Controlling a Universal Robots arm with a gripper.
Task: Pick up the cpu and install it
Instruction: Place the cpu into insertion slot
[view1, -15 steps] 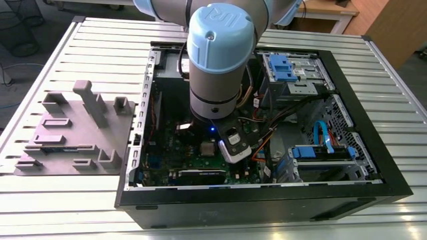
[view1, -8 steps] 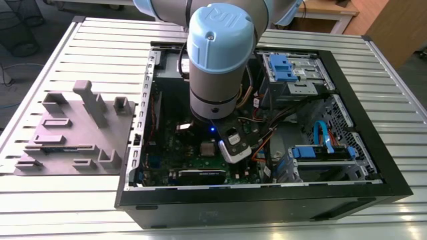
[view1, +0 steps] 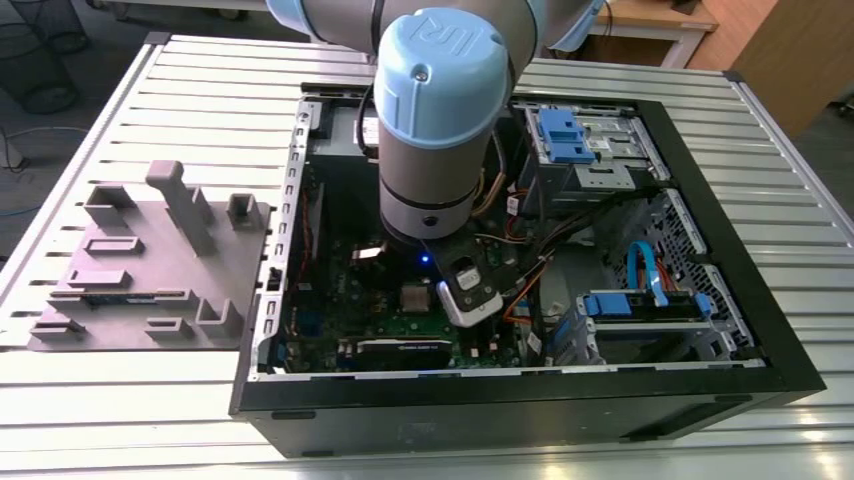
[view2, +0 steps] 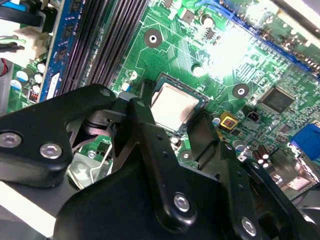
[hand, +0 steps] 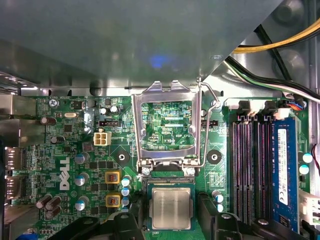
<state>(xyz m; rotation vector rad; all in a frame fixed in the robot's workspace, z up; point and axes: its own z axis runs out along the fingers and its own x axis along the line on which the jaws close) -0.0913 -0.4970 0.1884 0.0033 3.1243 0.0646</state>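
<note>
The cpu (hand: 171, 209) is a small silvery square chip lying flat in the black socket on the green motherboard (hand: 75, 150); it also shows in the second wrist view (view2: 172, 106). My gripper (hand: 171, 212) straddles it, with a black finger (hand: 136, 222) on each side and a thin gap to the chip's edges, so the jaws stand open. The metal socket frame (hand: 165, 97) with its hollow centre is swung up beside the socket, its lever raised. In the exterior view my arm (view1: 427, 130) reaches down into the computer case (view1: 721, 330).
Dark memory slots (hand: 250, 165) and a blue stick run close beside the socket. Yellow and black cables (hand: 280, 45) cross the case wall. A grey moulded tray (view1: 147, 270) lies on the slatted table at the exterior view's left. Drive bays with blue clips (view1: 567, 135) stand at the right.
</note>
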